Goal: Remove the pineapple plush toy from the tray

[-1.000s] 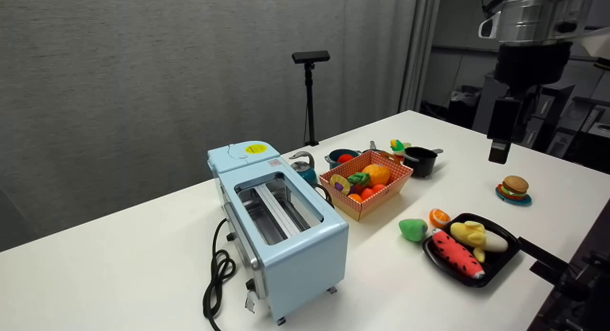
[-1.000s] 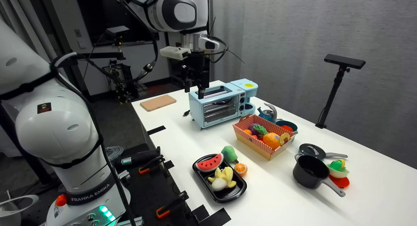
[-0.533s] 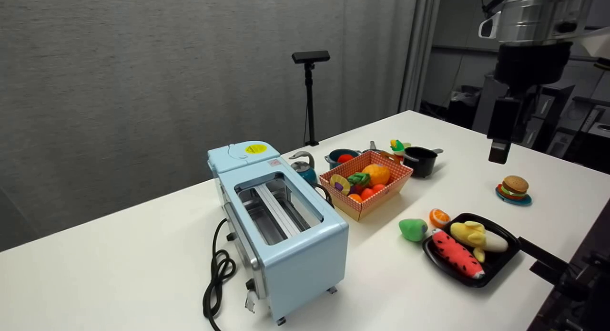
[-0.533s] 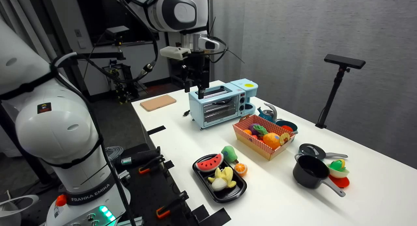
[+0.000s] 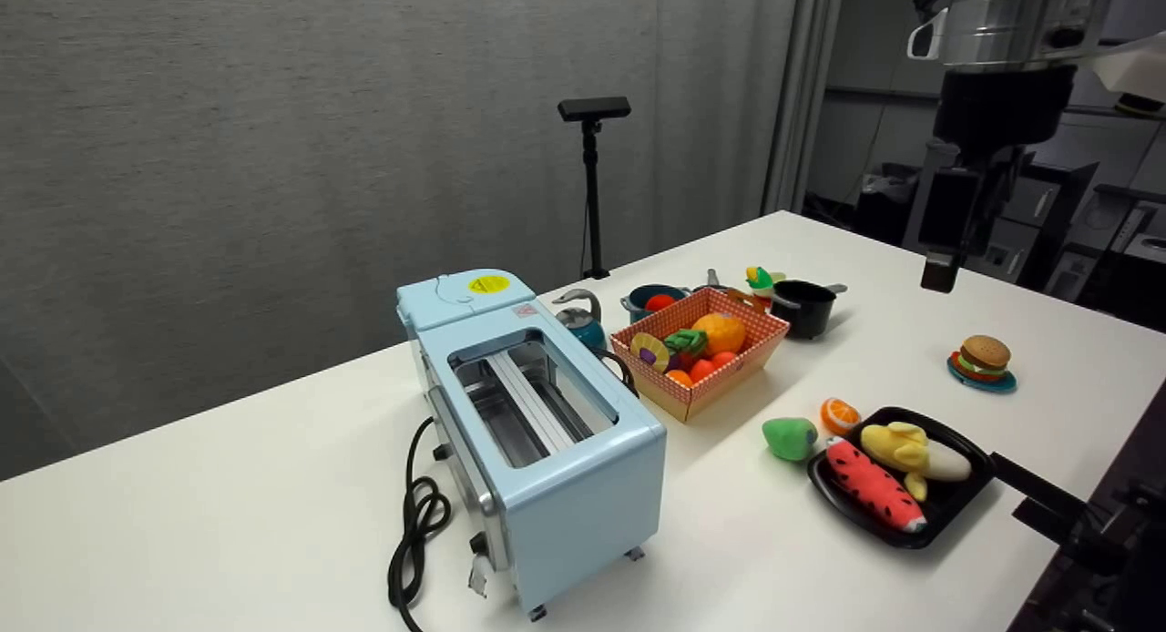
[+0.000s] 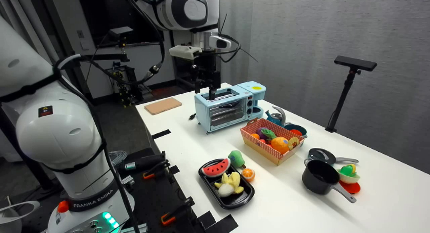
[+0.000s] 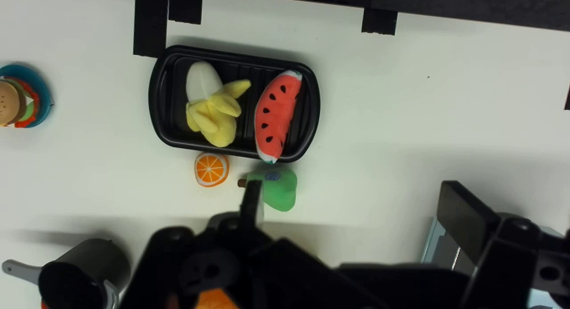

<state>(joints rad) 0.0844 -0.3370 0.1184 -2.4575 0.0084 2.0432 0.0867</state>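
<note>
- In an exterior view, the pineapple plush toy (image 6: 278, 142) lies inside the checked tray (image 6: 260, 148), its green leafy top toward the toaster (image 6: 228, 107), beside a yellow toy slice (image 6: 293, 143); nothing of the removal is done. The gripper (image 6: 205, 93) hangs in the air, well apart from the tray, slightly further right in this picture than half a second ago.
- In an exterior view, the pineapple plush toy again shows within the tray walls. The gripper is high over the table (image 5: 729, 514), a touch higher and further left here than in the frame before; tray, toy and toaster match. Left to do, I judge: reach, grasp, lift clear, set down outside.
- In the wrist view, the gripper stands wide, holding nothing. An orange patch (image 7: 216, 298) at the bottom edge may be the pineapple plush toy, but the gripper hides most of it. Further up, the black pan (image 7: 245, 126) holds a banana toy (image 7: 211, 108) and a watermelon slice (image 7: 277, 115).
</note>
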